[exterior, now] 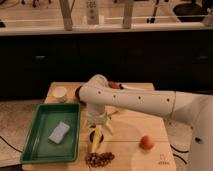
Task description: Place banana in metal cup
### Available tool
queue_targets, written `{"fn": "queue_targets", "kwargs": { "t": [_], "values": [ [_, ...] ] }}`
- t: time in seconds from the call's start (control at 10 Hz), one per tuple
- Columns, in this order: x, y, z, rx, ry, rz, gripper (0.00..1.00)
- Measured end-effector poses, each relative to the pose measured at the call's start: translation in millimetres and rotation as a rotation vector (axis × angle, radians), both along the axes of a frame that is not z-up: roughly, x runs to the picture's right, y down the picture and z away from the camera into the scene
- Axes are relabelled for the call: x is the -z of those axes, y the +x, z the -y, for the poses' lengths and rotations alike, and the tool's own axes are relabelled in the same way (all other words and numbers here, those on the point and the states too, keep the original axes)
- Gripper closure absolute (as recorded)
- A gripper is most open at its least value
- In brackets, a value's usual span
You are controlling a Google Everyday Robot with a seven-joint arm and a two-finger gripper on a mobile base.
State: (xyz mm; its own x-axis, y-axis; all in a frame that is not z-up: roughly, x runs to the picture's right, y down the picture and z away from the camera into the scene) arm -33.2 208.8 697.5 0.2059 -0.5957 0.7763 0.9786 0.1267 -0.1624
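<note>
On the wooden table (131, 134) beside a green tray (55, 106), the tool (98, 130) hangs over the banana (96, 144), its grip unclear.

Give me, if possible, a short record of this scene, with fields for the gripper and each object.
gripper: low over the wooden table, right of the green tray
banana: at the gripper, pointing toward the grapes
grapes: front edge
orange: right of banana, apart
green tray: holds a pale sponge
white cup: behind the tray

The arm (135, 100) reaches in from the right, bent at its left end; the gripper (98, 131) hangs downward, left of centre.
</note>
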Motion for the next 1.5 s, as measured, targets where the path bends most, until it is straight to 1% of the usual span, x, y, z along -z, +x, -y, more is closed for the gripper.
{"fn": "queue_targets", "kwargs": {
  "t": [0.4,0.7,1.5],
  "values": [
    [-1.0,2.0,0.4,0.002,-0.003,0.013,0.2],
    [-1.6,0.6,2.2,0.0,0.005,0.044,0.2],
    [-1.7,0.0,2.3,-0.001,0.006,0.045,0.2]
  ]
}}
